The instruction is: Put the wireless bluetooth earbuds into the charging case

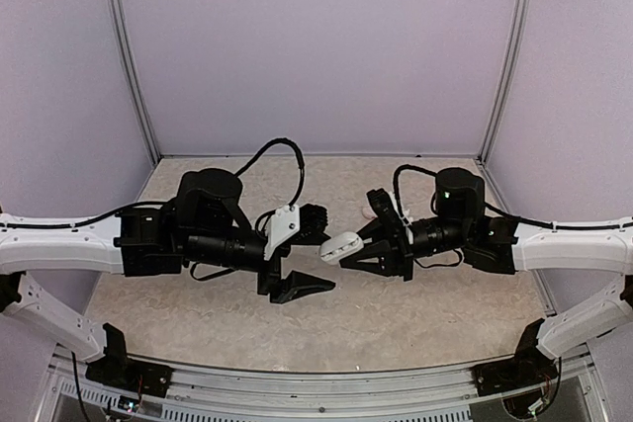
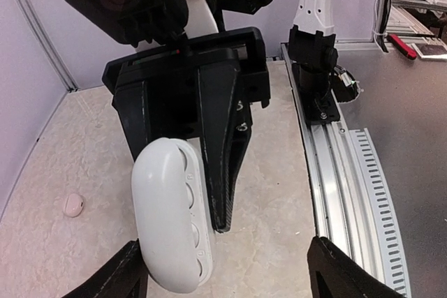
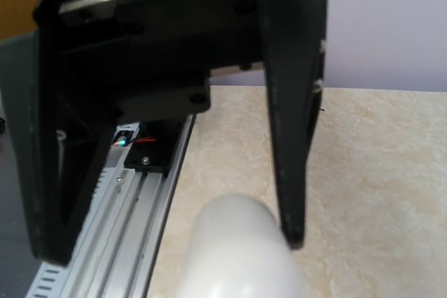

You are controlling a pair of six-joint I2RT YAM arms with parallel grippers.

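Left wrist view shows the white charging case point(image 2: 171, 214) held off the table point(image 2: 84, 144), above its middle, pinched across its long sides by the right hand point(image 2: 188, 200), whose fingers are pressed in on it; a row of round hollows runs along the case's exposed face. The left hand point(image 2: 227, 280) faces it with fingers spread wide and nothing between them. One pale pink earbud point(image 2: 72, 204) lies on the table toward the far edge, well apart from the case; no other bud can be made out. The earbud is probably very light, hard and smooth, so likely to roll or squirt out of a firm pinch; a gentle fingertip grip across its widest part looks safest. The case looks stiff and glossy, probably slippery. No brand, label or writing is readable on either.
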